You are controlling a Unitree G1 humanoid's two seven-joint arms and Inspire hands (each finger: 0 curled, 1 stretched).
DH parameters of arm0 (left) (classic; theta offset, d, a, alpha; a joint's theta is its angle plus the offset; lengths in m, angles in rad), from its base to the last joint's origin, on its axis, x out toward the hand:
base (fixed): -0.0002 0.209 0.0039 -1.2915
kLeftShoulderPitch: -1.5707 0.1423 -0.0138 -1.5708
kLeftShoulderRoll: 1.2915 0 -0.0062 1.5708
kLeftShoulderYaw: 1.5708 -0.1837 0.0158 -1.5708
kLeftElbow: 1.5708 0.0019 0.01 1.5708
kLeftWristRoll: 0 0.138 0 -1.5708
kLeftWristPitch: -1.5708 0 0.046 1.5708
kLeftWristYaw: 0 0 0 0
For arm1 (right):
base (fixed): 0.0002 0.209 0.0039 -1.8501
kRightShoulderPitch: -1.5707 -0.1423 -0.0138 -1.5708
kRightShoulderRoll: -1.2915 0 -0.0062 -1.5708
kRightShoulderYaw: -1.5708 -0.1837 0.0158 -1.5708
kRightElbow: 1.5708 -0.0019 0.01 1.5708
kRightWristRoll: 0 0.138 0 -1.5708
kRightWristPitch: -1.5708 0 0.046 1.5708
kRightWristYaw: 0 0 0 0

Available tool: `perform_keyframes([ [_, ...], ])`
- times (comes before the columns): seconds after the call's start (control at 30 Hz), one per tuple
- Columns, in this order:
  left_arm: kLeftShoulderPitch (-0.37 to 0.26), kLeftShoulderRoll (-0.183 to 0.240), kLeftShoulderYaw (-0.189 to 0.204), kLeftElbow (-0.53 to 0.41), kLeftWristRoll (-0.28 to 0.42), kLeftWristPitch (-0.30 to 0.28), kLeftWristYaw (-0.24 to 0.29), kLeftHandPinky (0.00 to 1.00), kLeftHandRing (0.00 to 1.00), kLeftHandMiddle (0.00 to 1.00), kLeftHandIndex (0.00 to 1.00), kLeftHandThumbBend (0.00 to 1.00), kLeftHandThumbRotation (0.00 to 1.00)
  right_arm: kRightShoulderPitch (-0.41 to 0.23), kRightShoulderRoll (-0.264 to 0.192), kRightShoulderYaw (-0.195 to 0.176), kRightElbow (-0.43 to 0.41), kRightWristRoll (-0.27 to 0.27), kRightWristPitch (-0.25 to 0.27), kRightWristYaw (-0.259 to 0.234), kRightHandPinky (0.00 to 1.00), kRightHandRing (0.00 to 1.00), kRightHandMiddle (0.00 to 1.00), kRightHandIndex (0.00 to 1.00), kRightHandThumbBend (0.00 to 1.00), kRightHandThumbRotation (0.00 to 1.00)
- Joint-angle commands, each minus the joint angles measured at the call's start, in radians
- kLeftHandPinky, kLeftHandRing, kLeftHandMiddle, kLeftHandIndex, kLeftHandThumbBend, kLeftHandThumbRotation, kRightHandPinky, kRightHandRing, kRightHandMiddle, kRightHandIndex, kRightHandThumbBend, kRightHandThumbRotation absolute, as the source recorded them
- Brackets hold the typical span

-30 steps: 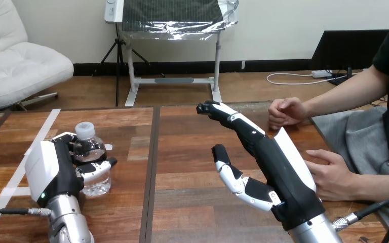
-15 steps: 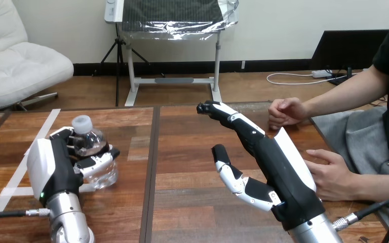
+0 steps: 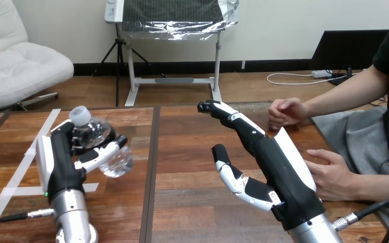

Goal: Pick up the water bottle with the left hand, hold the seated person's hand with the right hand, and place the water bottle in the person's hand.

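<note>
The pick-up looks done: the left hand (image 3: 61, 162) has its fingers (image 3: 99, 156) curled round the water bottle (image 3: 104, 144), which hangs tilted, seemingly clear of the bench (image 3: 182, 152). The right hand (image 3: 263, 167) is spread open, holding nothing, just beside the person's nearer hand (image 3: 332, 177). Next, I'd judge, it must close on that hand before the bottle travels across.

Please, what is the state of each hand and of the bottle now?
water bottle: capped, tilted, held off the table.
left hand: shut round the water bottle.
right hand: open, fingers straight.
person's farther hand: loosely curled.
person's nearer hand: relaxed, beside the right hand.
</note>
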Motion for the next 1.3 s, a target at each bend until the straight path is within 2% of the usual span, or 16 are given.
perform_keyframes([
  [0.0,-0.025,-0.014,0.019,-0.165,-0.021,-0.046,-0.032,0.37,0.42,0.47,0.5,0.67,0.0,-0.051,0.004,-0.016,-0.028,0.011,-0.008,-0.01,0.9,0.9,0.92,0.86,0.03,0.0],
  [0.47,0.032,-0.041,0.01,-0.379,-0.014,0.007,-0.098,0.37,0.42,0.47,0.49,0.67,0.0,-0.056,0.002,-0.024,-0.029,-0.008,-0.01,-0.02,0.91,0.91,0.92,0.86,0.03,0.0],
  [0.73,0.056,-0.052,0.008,-0.452,-0.012,0.023,-0.133,0.38,0.42,0.47,0.49,0.67,0.0,-0.064,-0.01,-0.041,-0.027,-0.022,-0.009,-0.024,0.94,0.93,0.93,0.87,0.06,0.0],
  [0.93,0.074,-0.068,0.004,-0.508,-0.029,0.039,-0.162,0.38,0.42,0.47,0.49,0.67,0.0,-0.066,-0.037,-0.066,-0.059,-0.034,0.033,-0.011,0.99,0.95,0.94,0.89,0.09,0.0],
  [1.07,0.084,-0.075,0.001,-0.534,-0.03,0.042,-0.176,0.38,0.42,0.47,0.49,0.67,0.0,-0.067,-0.071,-0.091,-0.096,-0.054,0.09,0.008,0.99,0.96,0.95,0.9,0.14,0.0],
  [1.27,0.096,-0.082,-0.005,-0.567,-0.016,0.047,-0.19,0.37,0.42,0.47,0.49,0.66,0.0,-0.077,-0.128,-0.131,-0.135,-0.096,0.14,0.03,0.93,0.95,0.97,0.92,0.26,0.0],
])
